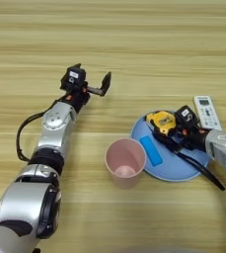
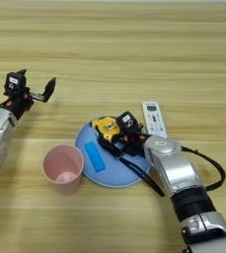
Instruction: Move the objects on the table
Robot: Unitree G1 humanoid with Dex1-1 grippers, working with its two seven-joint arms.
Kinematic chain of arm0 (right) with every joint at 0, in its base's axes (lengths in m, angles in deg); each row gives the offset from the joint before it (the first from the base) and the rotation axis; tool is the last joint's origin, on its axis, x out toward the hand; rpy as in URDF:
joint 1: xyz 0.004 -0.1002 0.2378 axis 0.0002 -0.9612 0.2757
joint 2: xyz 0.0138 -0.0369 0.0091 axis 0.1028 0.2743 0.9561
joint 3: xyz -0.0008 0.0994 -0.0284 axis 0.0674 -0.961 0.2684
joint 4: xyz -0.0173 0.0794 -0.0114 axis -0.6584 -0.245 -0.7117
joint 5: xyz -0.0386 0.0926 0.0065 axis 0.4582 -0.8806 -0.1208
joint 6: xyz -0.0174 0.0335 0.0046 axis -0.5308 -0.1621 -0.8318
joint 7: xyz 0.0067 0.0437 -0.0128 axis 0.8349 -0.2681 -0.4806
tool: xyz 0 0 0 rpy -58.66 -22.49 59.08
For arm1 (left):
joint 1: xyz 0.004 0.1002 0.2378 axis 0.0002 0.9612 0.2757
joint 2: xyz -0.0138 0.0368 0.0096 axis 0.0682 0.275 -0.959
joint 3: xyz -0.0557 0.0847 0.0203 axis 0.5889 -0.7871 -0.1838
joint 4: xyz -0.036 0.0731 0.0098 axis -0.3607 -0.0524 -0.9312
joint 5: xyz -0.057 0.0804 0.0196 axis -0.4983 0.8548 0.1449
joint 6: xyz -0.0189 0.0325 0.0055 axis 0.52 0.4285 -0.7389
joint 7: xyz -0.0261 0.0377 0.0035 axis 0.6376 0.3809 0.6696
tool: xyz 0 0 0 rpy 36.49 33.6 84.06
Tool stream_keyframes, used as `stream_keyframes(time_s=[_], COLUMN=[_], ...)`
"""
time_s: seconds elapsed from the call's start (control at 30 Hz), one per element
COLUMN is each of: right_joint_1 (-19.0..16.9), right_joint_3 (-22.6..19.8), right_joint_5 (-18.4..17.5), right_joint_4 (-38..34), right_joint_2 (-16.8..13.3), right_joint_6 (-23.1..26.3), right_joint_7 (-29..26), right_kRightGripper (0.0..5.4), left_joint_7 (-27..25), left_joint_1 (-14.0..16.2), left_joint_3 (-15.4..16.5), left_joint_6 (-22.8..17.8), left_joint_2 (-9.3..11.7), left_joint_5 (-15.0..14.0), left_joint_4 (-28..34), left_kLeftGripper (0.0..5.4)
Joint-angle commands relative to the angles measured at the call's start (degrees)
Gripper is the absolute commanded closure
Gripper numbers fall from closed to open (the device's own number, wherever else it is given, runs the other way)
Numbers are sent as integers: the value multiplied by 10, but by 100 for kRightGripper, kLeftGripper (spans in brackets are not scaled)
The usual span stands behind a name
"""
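My right hand (image 2: 120, 134) is down on the light-blue plate (image 2: 109, 175), and its black fingers look clamped on the yellow-and-black tape measure (image 2: 107, 127), which sits at the plate's far edge; the black strap (image 2: 143, 177) trails back over the near rim onto the tabletop (image 1: 134, 44). Whether the measure rests on the plate or is just lifted, I cannot tell. The small blue block (image 2: 94, 156) lies flat on the plate, in front of the measure and apart from it. The pink cup (image 2: 62, 169) stands upright just beside the plate's left rim, and the white remote (image 2: 154, 118) lies just beyond the plate's far right edge. My left hand (image 1: 92, 81) hovers well off to the left over bare wood, fingers spread apart, holding nothing.

I judge this to be the tape-measure step. My next move calls for keeping the strap from snagging the plate or nudging the block.
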Motion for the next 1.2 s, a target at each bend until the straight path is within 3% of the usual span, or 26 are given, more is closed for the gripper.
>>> stream_keyframes(time_s=[0.03, 0.4, 0.7, 0.93, 1.2], right_joint_1=[1, 7, 39, 63, 97], right_joint_3=[-6, -40, -87, -129, -194], right_joint_5=[-6, -33, -49, -61, -64], right_joint_4=[-38, -106, -97, -64, 36], right_joint_2=[-4, -17, -32, -55, -107], right_joint_6=[-4, 21, 21, 15, -17], right_joint_7=[-3, -3, 10, 16, 28], right_kRightGripper=[110, 110, 110, 111, 111], left_joint_7=[2, 3, 5, 6, 6], left_joint_1=[-9, -10, -12, -14, -15], left_joint_3=[0, 0, 0, -1, 0], left_joint_6=[-1, -1, -1, -1, -1], left_joint_2=[-2, -1, -3, -3, -3], left_joint_5=[4, 4, 5, 5, 5], left_joint_4=[-2, -5, -8, -10, -13], left_kLeftGripper=[0, 0, 0, 0, 0])
